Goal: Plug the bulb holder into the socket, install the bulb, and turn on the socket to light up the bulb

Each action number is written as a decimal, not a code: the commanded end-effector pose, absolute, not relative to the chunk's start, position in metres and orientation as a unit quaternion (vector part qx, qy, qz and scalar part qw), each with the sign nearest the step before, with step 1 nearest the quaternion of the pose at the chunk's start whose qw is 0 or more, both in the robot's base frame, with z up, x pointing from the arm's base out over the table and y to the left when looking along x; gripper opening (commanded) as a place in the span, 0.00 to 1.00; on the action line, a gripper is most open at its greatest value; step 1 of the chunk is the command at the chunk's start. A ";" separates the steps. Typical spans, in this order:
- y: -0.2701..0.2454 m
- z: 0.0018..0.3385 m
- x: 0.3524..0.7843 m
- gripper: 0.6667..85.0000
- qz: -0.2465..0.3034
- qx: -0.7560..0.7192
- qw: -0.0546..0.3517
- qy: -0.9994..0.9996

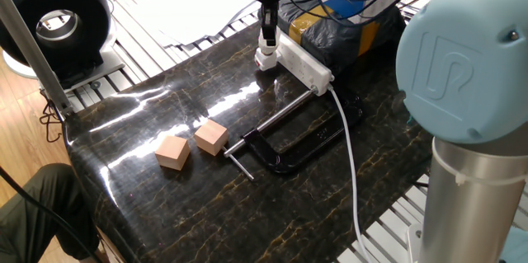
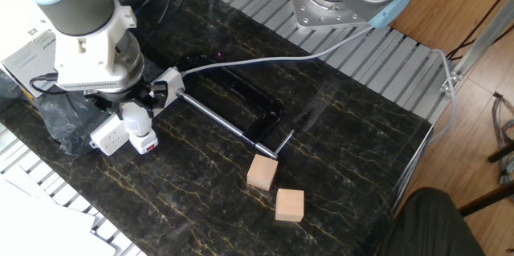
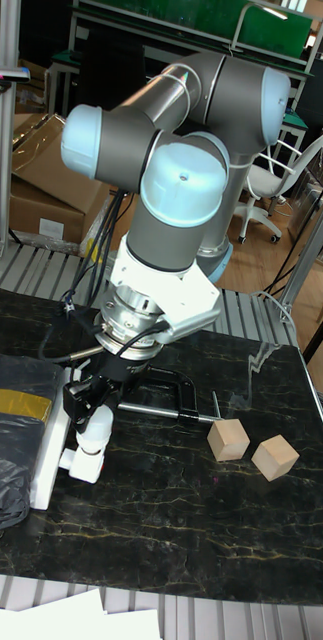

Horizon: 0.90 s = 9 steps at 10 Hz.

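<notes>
Tool (image 2: 136,119) points straight down, clamped on bulb (image 2: 138,121) above bulb holder (image 2: 145,143).

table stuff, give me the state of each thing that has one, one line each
claw: shut on the bulb, pointing down
bulb: upright, seated in the bulb holder, unlit
bulb holder: standing at the end of the socket
socket: lying flat, cable attached
C-clamp: lying flat on the table, clamping nothing
two wooden cubes: resting side by side, apart from the claw
</notes>
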<state>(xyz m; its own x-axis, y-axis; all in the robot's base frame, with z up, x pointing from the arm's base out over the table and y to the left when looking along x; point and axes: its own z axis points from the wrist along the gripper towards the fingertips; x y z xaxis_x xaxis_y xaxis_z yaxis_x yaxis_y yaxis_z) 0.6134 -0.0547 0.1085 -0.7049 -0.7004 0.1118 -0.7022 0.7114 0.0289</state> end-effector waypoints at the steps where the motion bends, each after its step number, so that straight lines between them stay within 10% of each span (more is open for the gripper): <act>1: -0.054 0.114 0.622 0.70 0.000 0.407 0.053 -0.912; 6: -0.049 0.133 0.620 0.88 0.006 0.423 0.049 -0.905; 9: -0.005 0.158 0.645 0.72 -0.004 0.437 0.013 -0.899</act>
